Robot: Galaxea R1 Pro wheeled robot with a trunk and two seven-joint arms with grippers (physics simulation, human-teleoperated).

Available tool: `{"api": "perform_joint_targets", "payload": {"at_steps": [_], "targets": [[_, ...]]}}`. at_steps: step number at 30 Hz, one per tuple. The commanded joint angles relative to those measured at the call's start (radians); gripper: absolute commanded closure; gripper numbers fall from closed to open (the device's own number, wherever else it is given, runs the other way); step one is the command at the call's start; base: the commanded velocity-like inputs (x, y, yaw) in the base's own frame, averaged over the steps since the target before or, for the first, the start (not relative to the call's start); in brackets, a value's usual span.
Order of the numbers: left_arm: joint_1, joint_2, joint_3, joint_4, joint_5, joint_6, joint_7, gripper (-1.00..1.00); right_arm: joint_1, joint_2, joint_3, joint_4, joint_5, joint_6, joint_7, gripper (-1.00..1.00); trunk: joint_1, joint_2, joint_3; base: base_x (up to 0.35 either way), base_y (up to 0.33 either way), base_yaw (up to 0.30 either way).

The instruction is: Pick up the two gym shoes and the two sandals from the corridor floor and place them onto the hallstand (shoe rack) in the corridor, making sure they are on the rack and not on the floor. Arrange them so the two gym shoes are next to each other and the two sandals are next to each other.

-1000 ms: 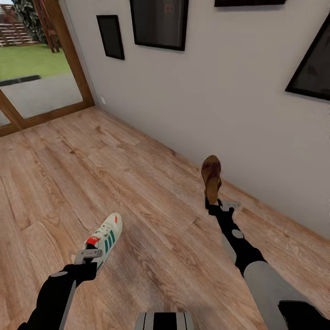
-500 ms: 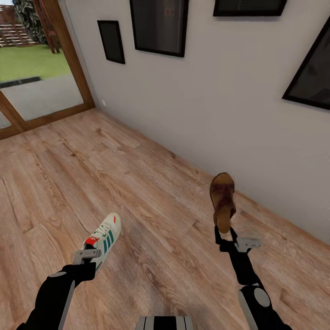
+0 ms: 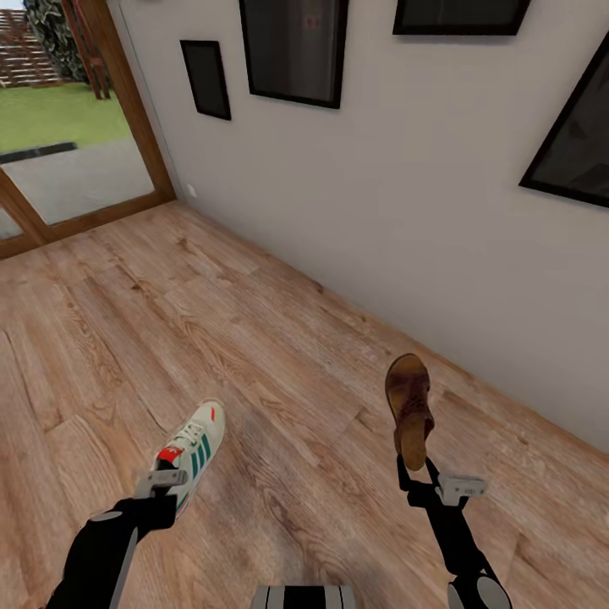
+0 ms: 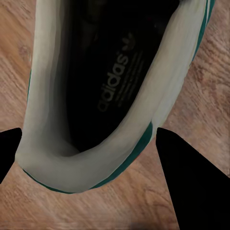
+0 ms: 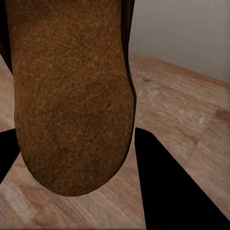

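Wood-plank corridor floor (image 3: 254, 338) meets grey wall (image 3: 406, 186).

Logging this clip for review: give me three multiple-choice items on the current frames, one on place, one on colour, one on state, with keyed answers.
1. Which arm carries the sandal?
A. left
B. right
C. neither

2. What colour are the gym shoe's side stripes?
A. green
B. blue
C. black

3. How does the right gripper stand?
A. open, empty
B. shut on the sandal
C. shut on the gym shoe

Answers:
1 B: the sandal sits at the tip of the right gripper.
2 A: the gym shoe in the left gripper shows green stripes.
3 B: its fingers flank the sandal's heel in the right wrist view.
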Motion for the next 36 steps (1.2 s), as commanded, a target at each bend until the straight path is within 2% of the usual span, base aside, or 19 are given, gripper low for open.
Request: {"api": "perform_joint_targets", "payload": {"at_steps": [1, 5, 13, 22, 24, 29, 32, 36], "targets": [[0.022, 0.0, 0.0, 0.0, 0.001, 0.0, -0.003, 1.0, 0.0, 0.0, 0.0, 0.001, -0.004, 0.0, 0.0, 1.0, 0.0, 0.0, 0.0, 0.0, 0.0, 0.0], [0.087, -0.001, -0.002, -0.005, 0.001, -0.004, -0.004, 1.0, 0.0, 0.004, 0.0, 0.005, -0.003, 0.001, 0.0, 1.0, 0.0, 0.0, 0.0, 0.0, 0.0, -0.15], [0.099, -0.001, 0.003, -0.003, 0.0, -0.005, 0.001, 1.0, 0.0, 0.006, 0.001, 0.011, -0.004, 0.003, 0.0, 1.0, 0.0, 0.0, 0.0, 0.0, 0.0, -0.285], [0.103, -0.002, 0.0, 0.001, 0.001, -0.021, -0.003, 1.0, 0.0, 0.006, 0.0, 0.072, -0.006, 0.002, -0.001, 1.0, 0.0, 0.0, 0.0, 0.0, 0.0, -0.3], [0.104, -0.002, 0.0, 0.001, 0.001, -0.053, -0.004, 1.0, 0.0, 0.006, 0.0, 0.09, -0.006, 0.002, -0.003, 1.0, 0.0, 0.0, 0.0, 0.0, 0.0, -0.3], [0.112, 0.0, -0.004, 0.001, 0.001, -0.218, -0.005, 1.0, 0.0, 0.007, 0.0, 0.138, -0.006, 0.001, -0.005, 1.0, 0.0, 0.0, 0.0, 0.0, 0.0, -0.3], [0.17, 0.0, -0.004, -0.003, 0.002, -0.346, -0.005, 1.0, 0.0, 0.006, 0.0, 0.143, -0.006, 0.001, -0.005, 1.0, 0.0, 0.0, 0.0, 0.0, 0.0, -0.3], [0.239, -0.001, -0.003, -0.006, 0.003, -0.481, -0.005, 1.0, 0.0, 0.006, -0.001, 0.144, -0.007, 0.001, -0.005, 1.0, 0.0, 0.0, 0.0, 0.0, 0.0, -0.3]]}}
